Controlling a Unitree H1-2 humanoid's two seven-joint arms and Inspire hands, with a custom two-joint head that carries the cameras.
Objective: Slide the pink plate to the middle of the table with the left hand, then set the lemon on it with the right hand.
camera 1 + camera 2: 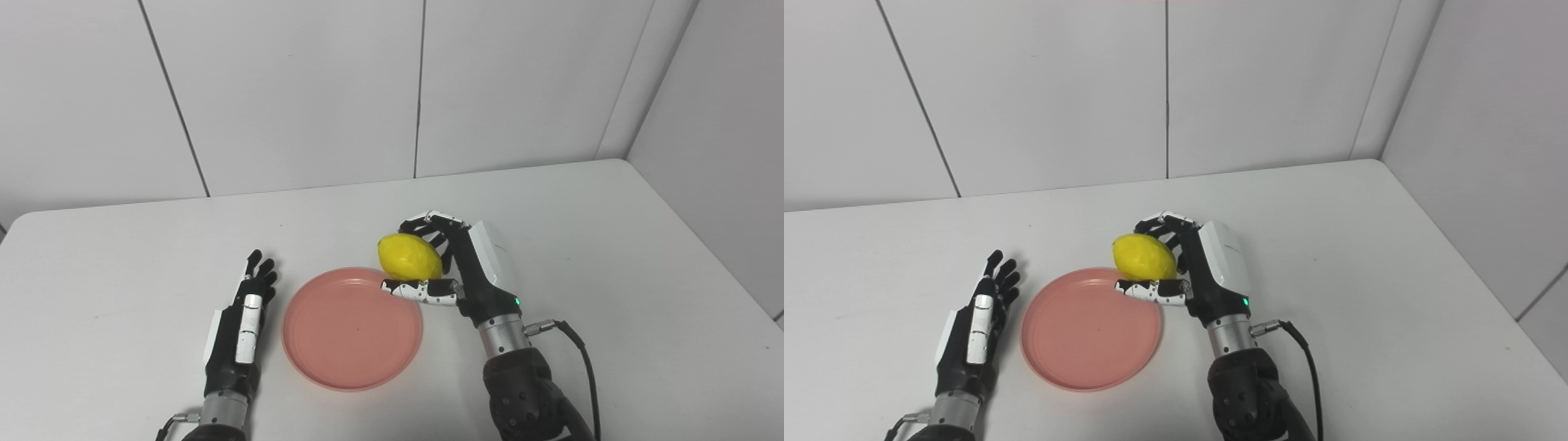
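The pink plate (352,327) lies flat on the white table (612,245), near the front middle. My right hand (456,266) is shut on the yellow lemon (409,257) and holds it at the plate's far right rim, a little above it. My left hand (242,318) is open and empty, fingers straight, resting just left of the plate and apart from it. The same scene shows in the right eye view, with the lemon (1144,257) by the plate (1090,327).
White wall panels (306,92) stand behind the table, and a side wall (723,153) closes the right. A black cable (582,355) runs from my right wrist.
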